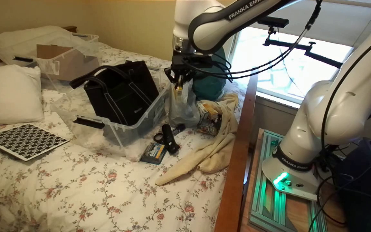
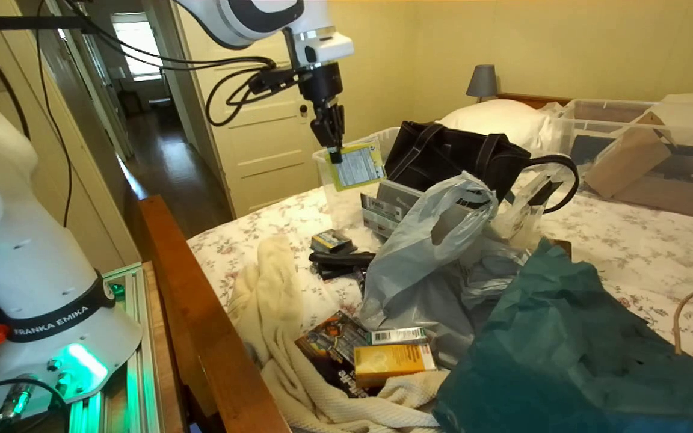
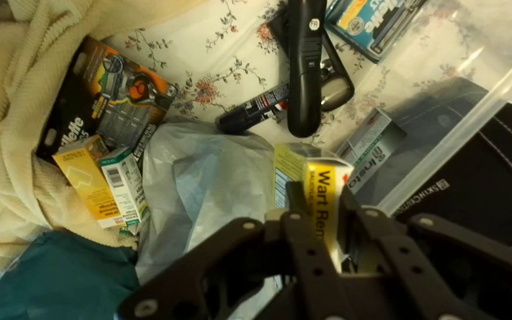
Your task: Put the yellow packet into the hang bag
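A: Your tool (image 3: 321,198) is pinched on the yellow packet (image 2: 358,165), a finger along either side, so you've got it.

B: Agreed. You've got it up in the air, and it's outside the hang bag (image 1: 121,93).

A: You can see that bag in both exterior views, leaning in a clear bin (image 1: 126,126), its top standing above the rim.

B: Look at your wrist view: the hang bag is right of the packet, the grey plastic bag (image 3: 207,186) left of it.

A: Further left you'll find an orange box (image 3: 88,184) and a white box (image 3: 122,186) side by side, near the teal bag (image 3: 65,280).
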Controlling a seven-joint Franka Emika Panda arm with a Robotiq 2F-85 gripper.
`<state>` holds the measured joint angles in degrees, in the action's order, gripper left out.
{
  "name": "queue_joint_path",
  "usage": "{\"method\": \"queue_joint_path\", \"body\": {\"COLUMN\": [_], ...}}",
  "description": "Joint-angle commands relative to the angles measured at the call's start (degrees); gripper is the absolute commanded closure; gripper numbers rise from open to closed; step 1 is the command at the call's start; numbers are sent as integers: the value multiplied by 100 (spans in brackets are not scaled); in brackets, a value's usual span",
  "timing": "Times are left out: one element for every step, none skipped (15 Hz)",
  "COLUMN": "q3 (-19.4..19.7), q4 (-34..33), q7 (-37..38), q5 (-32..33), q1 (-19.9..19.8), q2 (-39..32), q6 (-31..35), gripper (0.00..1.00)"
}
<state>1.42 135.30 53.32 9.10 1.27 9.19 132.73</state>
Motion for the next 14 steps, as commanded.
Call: {"method": "queue_joint_path", "body": {"q3": [-48, -40, -31, -20, -4, 14, 31, 40, 41, 38, 38, 36, 86, 96], "q4": [-466, -653, -817, -1005, -1201, -1408, -1609, -1812, -2009, -2186, -2388, -2577, -2033, -2188], "q7": [-552, -646, -757, -823, -915, -1037, -1197, -1382, -1574, -1724, -1881, -2036, -1706, -1817], "q5": [-190, -213, -244, -263, -314, -385, -495, -639, -779, -871, -968, -1101, -820, -900], "q1": [-185, -217, -243, -275, -297, -307, -307, -300, -288, -278, -272, -268, -234, -222], "q2": [-198, -318, -424, -554, -695, -854, -1009, -1167, -1329, -1476, -1632, -1785, -1385, -1523], "q6": [157, 194, 208, 231, 218, 199, 172, 129, 90, 48, -21, -106, 139, 111], "gripper": [95, 95, 95, 95, 95, 95, 95, 95, 95, 95, 95, 95, 81, 81]}}
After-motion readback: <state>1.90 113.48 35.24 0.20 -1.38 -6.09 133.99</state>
